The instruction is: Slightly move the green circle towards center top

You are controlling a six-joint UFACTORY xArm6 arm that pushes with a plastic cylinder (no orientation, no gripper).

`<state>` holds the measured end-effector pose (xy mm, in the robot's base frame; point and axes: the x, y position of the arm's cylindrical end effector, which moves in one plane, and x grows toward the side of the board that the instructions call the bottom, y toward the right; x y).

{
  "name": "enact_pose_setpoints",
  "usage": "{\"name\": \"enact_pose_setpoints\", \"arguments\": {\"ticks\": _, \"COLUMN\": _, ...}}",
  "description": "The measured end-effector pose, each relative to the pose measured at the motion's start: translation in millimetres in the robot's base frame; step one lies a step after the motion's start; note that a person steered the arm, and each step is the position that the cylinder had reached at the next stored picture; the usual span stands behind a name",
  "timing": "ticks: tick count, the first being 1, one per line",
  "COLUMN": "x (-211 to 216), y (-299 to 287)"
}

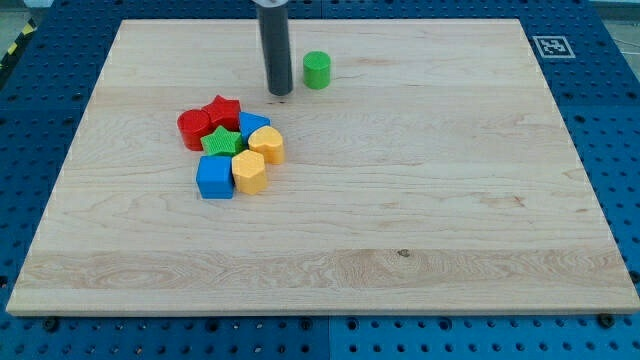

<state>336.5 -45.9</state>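
Counter [400,250]: wooden board on a blue pegboard; near half bare.
Cluster: sat left of centre, well apart from the task block. Nearest, blue cube [214,178] touching yellow hexagonal block [248,172]; behind them green star [223,141], a second yellow block [267,144], a blue block [252,123] partly hidden; farthest, red cylinder [193,128] and red star [223,109].
Green circle [316,70]: stood alone near the view's top, slightly left of centre.
My tip [279,94]: rested on the counter just beside the green circle, to its left and slightly nearer the camera; a small gap showed, no contact.
Gripper: none fitted, so neither clenched nor released applied; rod only.
Step (judged): approach done, push not yet begun.
Next move (judged): a short push rightward and slightly up-view.
Obstruction: none between circle and top centre; fiducial tag [552,45] lay far right.
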Motion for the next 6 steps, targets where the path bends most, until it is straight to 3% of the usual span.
{"name": "enact_pose_setpoints", "arguments": {"ticks": 4, "x": 13, "y": 42}}
{"name": "enact_pose_setpoints", "arguments": {"ticks": 6, "x": -11, "y": 69}}
